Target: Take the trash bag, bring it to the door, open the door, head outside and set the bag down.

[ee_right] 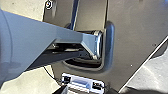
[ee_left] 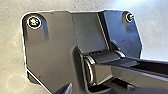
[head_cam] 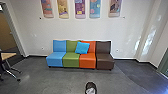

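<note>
Seats [head_cam: 71,60] stand in a row against the white wall [head_cam: 130,30] in the head view, blue, green, orange and brown, the row's long axis running across the view and the fronts facing the robot. A blue cushion [head_cam: 82,47] leans, tilted, over the green and orange backs. Panels [head_cam: 80,8] hang upright above. To the left are a doorway [head_cam: 15,32] and a table [head_cam: 8,55] on wheeled legs. At the bottom edge sits a dark rounded thing [head_cam: 88,86] with a pale patch; I can't tell what. In the left wrist view, pale floor [ee_left: 11,50] lies beside the robot's plate, and likewise in the right. I can't tell where the trash bag is or which way it points, nor whether either gripper is released, clenched or grasping it.
</note>
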